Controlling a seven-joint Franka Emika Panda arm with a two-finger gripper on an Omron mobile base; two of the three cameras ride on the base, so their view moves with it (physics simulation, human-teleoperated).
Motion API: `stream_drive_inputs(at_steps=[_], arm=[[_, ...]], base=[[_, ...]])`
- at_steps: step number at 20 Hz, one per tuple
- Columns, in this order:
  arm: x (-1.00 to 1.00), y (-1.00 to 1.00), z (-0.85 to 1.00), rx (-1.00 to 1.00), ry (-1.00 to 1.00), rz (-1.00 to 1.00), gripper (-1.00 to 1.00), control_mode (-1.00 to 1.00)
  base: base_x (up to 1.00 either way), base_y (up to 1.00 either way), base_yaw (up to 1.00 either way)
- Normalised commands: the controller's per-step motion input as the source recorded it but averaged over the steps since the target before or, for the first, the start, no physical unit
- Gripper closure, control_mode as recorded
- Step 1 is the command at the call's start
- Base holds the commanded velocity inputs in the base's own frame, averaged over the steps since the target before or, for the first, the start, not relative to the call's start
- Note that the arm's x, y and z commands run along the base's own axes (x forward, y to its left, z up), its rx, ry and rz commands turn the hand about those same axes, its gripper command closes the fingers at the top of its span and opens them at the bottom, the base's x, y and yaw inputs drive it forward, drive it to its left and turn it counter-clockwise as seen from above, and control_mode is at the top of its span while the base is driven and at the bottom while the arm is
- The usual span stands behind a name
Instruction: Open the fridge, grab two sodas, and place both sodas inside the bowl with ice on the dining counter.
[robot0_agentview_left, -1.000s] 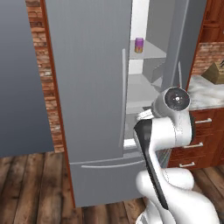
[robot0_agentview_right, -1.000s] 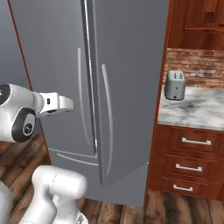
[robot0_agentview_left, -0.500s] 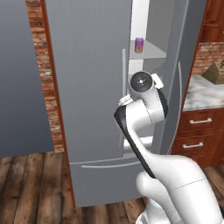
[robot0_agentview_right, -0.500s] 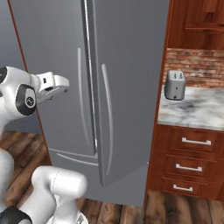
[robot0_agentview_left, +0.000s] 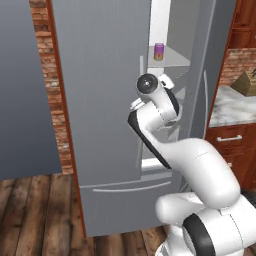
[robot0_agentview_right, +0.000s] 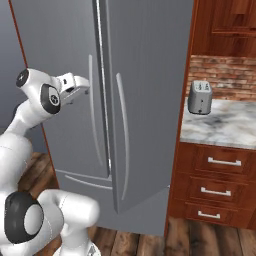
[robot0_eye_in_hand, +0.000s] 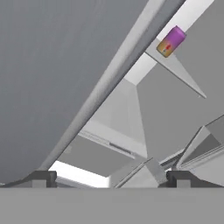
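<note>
The grey fridge (robot0_agentview_left: 100, 100) stands partly open, a gap between its two doors showing the white interior. A purple soda (robot0_agentview_left: 159, 51) with an orange-tan base stands upright on a grey shelf inside; in the hand view this soda (robot0_eye_in_hand: 170, 41) is far ahead, up and to the right. My gripper (robot0_agentview_right: 80, 89) is open and empty, held at mid-height in front of the left door beside its long silver handle (robot0_agentview_right: 92, 110). In the hand view the gripper (robot0_eye_in_hand: 110, 179) points into the gap along the door's edge. The bowl and the dining counter are out of view.
A silver toaster (robot0_agentview_right: 199, 97) sits on a marble-topped cabinet (robot0_agentview_right: 235, 125) with reddish wood drawers, right of the fridge. A brown box (robot0_agentview_left: 246, 82) lies on that top. Brick wall and a grey panel stand at the left. The floor is wood planks.
The arm has swung up and leftward toward the gap between the doors, carrying the open gripper higher and closer to the left door's handle. The fridge and soda have not moved.
</note>
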Motion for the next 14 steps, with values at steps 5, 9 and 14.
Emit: stream_drive_inputs(at_steps=[5, 9, 14], arm=[[0.57, -0.33, -0.01, 0.0, 0.0, 0.0, -1.0, -1.0], [0.3, -0.45, 0.0, 0.0, 0.0, 0.0, -1.0, -1.0], [0.07, -0.57, 0.0, 0.0, 0.0, -0.03, -1.0, -1.0]], base=[[0.0, 0.0, 0.0], [0.0, 0.0, 0.0], [0.0, 0.0, 0.0]])
